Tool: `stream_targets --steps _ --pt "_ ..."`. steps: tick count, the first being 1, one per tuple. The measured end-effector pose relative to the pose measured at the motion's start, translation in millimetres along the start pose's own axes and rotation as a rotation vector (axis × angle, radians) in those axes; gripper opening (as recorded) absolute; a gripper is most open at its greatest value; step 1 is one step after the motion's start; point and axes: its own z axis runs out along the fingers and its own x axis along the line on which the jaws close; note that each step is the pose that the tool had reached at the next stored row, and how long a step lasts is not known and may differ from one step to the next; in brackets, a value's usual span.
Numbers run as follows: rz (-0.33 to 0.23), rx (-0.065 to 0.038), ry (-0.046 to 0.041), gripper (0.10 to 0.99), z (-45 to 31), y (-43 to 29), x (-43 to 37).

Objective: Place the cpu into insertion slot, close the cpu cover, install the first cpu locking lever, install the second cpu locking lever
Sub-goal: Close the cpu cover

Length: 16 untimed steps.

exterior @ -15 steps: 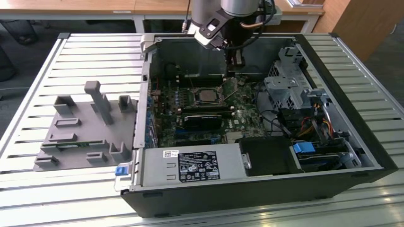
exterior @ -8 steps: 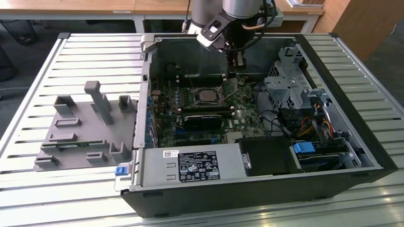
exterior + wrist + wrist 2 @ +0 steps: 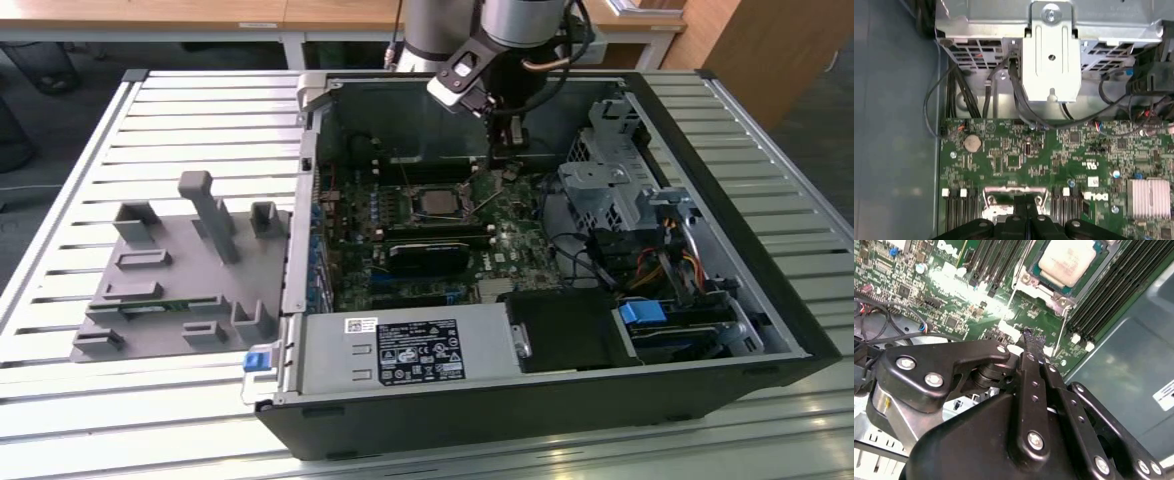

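Note:
The cpu (image 3: 1066,260) lies in the motherboard socket with its grey metal top up, and it also appears in the exterior view as the cpu (image 3: 439,203). The silvery cpu cover (image 3: 1050,289) lies flat around it as a frame. Thin wire levers (image 3: 1013,292) run along the socket's sides. My gripper (image 3: 1032,338) hovers low over the green board just beside the socket, fingers pressed together with nothing visible between them. In the first wrist view the gripper (image 3: 1026,209) hangs over the socket's silver end (image 3: 1015,196). The exterior view has the gripper (image 3: 505,165) inside the case at the socket's right.
The open computer case (image 3: 721,160) walls me in, with a drive cage (image 3: 607,185) on the exterior view's right. Black memory slots (image 3: 1104,295) flank the socket. Cables (image 3: 1019,95) loop over the board. A grey fixture block (image 3: 187,270) stands on the slatted table outside the case.

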Motion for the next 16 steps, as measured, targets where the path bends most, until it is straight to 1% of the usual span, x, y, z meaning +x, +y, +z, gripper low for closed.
stream_targets --steps 2,6,10,16 --pt "0.000 0.000 0.0003 0.106 0.8 2.1 0.4" --pt "0.000 0.000 0.0000 0.106 3.5 2.6 1.8" --pt "0.000 0.001 -0.0028 0.106 7.0 3.4 3.9" --pt "0.000 0.002 -0.0029 0.106 8.4 8.6 8.3"
